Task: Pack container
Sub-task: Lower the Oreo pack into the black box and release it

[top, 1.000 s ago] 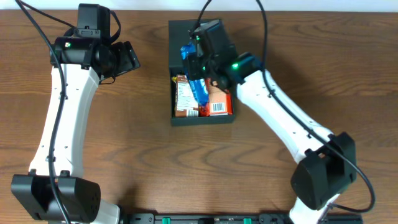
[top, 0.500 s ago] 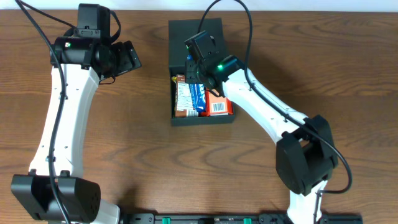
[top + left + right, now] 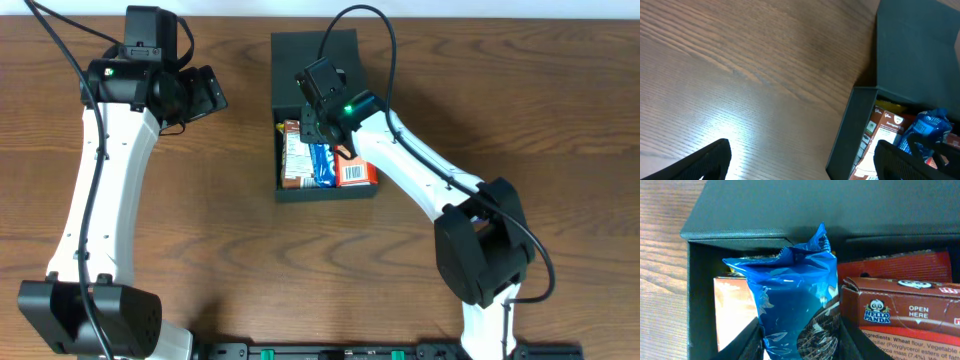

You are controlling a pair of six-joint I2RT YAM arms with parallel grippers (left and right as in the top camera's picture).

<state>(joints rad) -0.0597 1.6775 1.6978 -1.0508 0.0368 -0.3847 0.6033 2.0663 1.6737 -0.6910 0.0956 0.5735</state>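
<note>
The container [image 3: 326, 192] is a dark shallow box at the table's far middle, its flap lid [image 3: 296, 58] lying open behind it. Inside lie an orange-and-white packet [image 3: 293, 155] and a red Hello Panda box [image 3: 355, 170]. My right gripper [image 3: 322, 140] reaches into the box, shut on a blue snack packet [image 3: 795, 295] that stands between those two, lowered into the box between them. In the right wrist view the right gripper [image 3: 800, 342] clamps the packet's lower half. My left gripper [image 3: 205, 95] hovers open left of the container, nothing between its fingers [image 3: 710, 160].
Bare wood table [image 3: 200, 230] surrounds the container. In the left wrist view the container's left wall [image 3: 847, 130] stands just inside the right finger, with the blue packet [image 3: 927, 127] beyond it. Both arm bases sit at the near edge.
My right gripper has moved left and down into the container, carrying the blue packet between the other snacks. The left arm has stayed in place.
</note>
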